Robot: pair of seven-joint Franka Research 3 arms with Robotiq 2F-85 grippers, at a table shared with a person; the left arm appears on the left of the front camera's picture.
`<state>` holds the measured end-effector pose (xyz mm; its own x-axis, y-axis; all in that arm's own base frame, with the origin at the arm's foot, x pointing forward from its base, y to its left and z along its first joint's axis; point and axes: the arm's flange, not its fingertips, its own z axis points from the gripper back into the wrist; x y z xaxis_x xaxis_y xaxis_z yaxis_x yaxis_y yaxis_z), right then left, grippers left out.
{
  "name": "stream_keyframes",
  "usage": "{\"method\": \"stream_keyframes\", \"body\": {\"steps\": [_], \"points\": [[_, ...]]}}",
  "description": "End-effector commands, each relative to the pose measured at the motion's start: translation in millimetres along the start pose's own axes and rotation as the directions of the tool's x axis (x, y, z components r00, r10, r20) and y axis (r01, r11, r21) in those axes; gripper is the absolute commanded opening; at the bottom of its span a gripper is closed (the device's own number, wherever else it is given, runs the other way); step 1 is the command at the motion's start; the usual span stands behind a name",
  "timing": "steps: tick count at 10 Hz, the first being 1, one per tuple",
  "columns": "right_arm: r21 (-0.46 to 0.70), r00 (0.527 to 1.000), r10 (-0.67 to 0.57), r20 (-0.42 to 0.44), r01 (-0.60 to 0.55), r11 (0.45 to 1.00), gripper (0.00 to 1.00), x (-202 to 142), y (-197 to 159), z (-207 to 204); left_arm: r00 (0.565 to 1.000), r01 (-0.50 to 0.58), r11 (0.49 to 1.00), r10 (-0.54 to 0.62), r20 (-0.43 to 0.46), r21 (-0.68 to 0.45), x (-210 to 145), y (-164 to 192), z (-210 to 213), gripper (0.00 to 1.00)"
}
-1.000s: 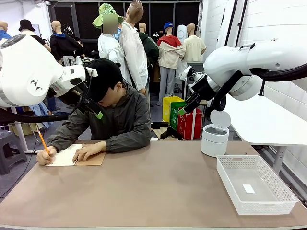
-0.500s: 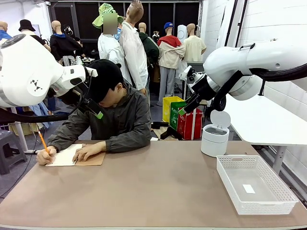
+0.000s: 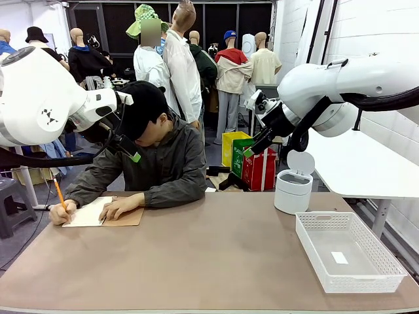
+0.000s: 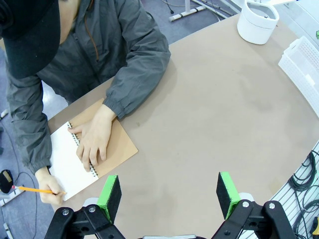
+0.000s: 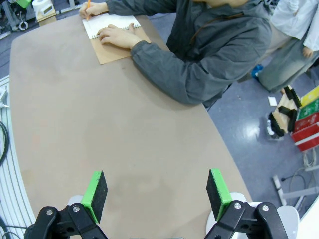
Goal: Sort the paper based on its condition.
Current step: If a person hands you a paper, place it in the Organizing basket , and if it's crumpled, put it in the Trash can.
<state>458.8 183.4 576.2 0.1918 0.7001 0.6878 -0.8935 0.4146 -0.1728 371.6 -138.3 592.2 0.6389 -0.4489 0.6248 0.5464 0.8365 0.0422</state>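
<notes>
Only the pencil (image 3: 59, 195) is moving since a second ago: the person is writing on the paper (image 3: 88, 212), lying at the far-left edge of the table (image 3: 216, 261). You are holding left gripper (image 4: 168, 193) and right gripper (image 5: 157, 193) wide open, empty, waiting.

One notebook (image 3: 88, 214), one pencil (image 3: 59, 194), one white basket (image 3: 311, 252), one lidded bin (image 3: 292, 191).

The 2 white, rounded arms (image 3: 39, 98) carry black cables (image 3: 386, 101); the left gripper (image 4: 168, 194) and right gripper (image 5: 156, 191) are black with green pads (image 4: 110, 195).
</notes>
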Motion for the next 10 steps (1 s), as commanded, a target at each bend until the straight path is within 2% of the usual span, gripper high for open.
{"method": "stream_keyframes", "body": {"steps": [1, 10], "points": [[-0.001, 1.0, -0.008, 0.0, 0.008, 1.0, 1.0, 0.6, 0.2, 0.8, 1.0, -0.002, 1.0, 0.002, 0.003, 0.0, 0.8, 1.1, 1.2, 1.0], [-0.001, 1.0, -0.008, 0.0, 0.008, 1.0, 1.0, 0.6, 0.2, 0.8, 1.0, -0.002, 1.0, 0.002, 0.003, 0.0, 0.8, 1.1, 1.2, 1.0]]}}
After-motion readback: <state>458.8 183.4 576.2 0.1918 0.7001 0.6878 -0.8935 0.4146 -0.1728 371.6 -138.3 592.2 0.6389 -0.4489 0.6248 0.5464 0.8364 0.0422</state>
